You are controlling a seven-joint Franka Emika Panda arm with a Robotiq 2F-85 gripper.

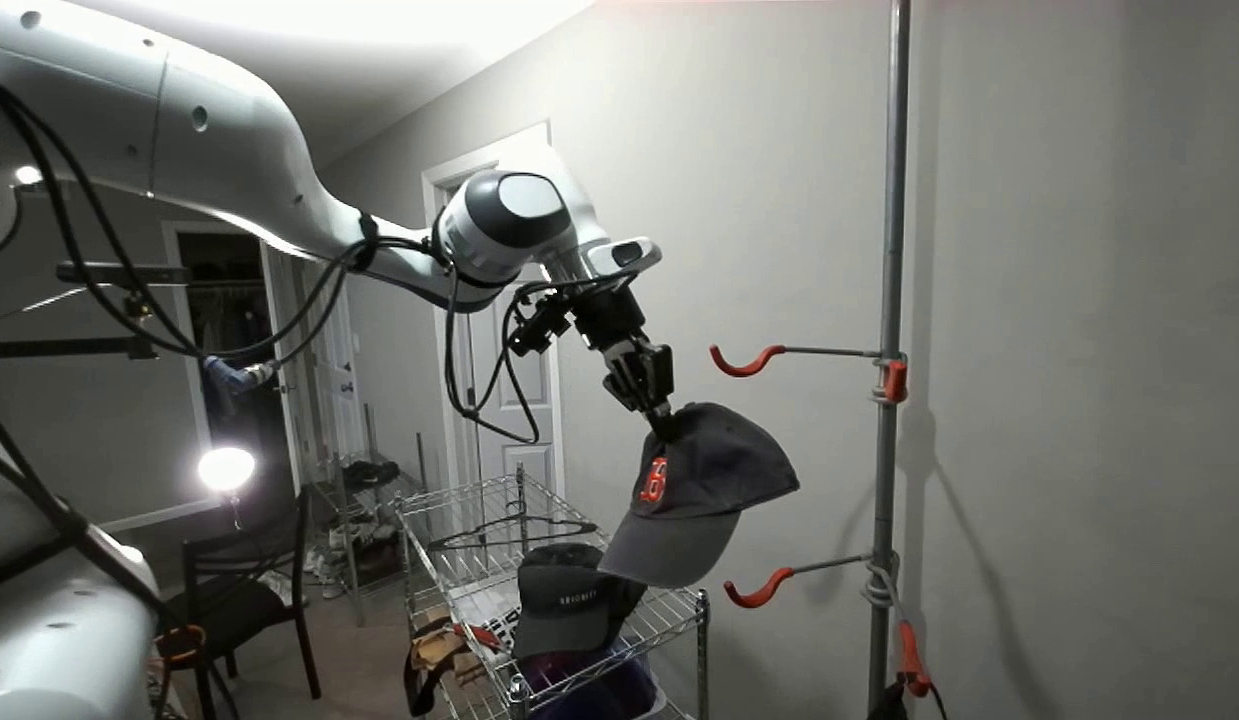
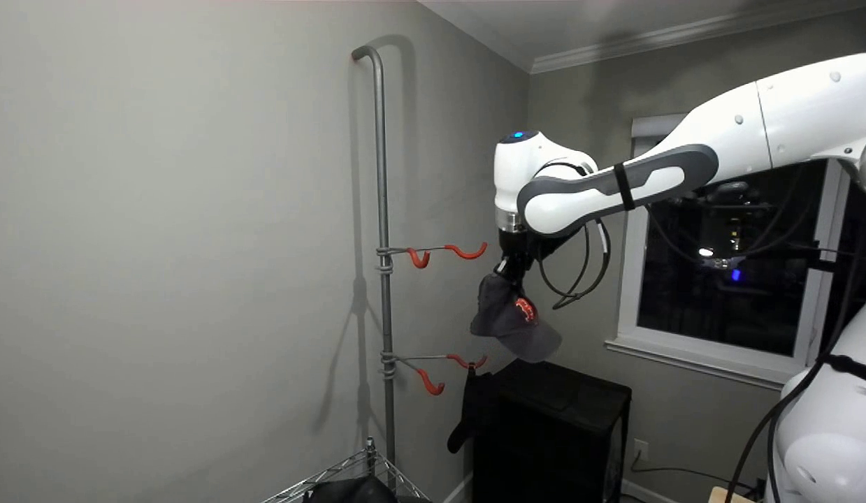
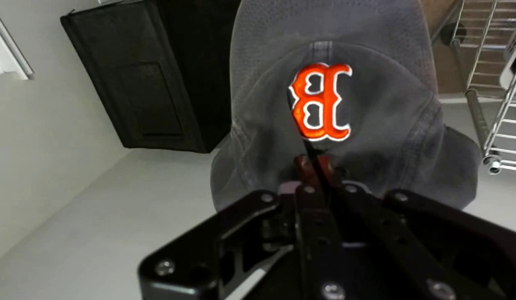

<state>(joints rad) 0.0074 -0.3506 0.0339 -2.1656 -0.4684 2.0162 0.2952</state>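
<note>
While cap (image 1: 714, 465) hangs in an exterior view: tool (image 1: 663, 418) closed, gripping cap fabric nr the top; cap in mid-air, brim (image 1: 669, 550) slanting down. Best hold the pinch firm & go slow, as soft cloth could prob. swing or twist.
Upper red hooks (image 1: 747, 371): stick out fr. pole (image 1: 892, 250) at abt tool height, w/ lower red hooks (image 1: 759, 601) below; no contact w/ cap seen.
Wire rack (image 1: 703, 640): lower than cap, carrying dark lettered cap (image 1: 569, 625); brim is lowest pt, so give it room.
Black cabinet (image 2: 558, 426) in an exterior view: lower down, seen behind brim; dark item (image 2: 472, 409) hangs fr. one of the lower red hooks. Upper hook end nr tool looks the likeliest snag, esp. on a sideways move.
Orange B logo (image 3: 324, 102), wrist view: nearly all in sight; grip just beside it nr cap's midline, so load is prob. even side to side. Rack & cabinet in bkgd, on opp. sides of cap.
</note>
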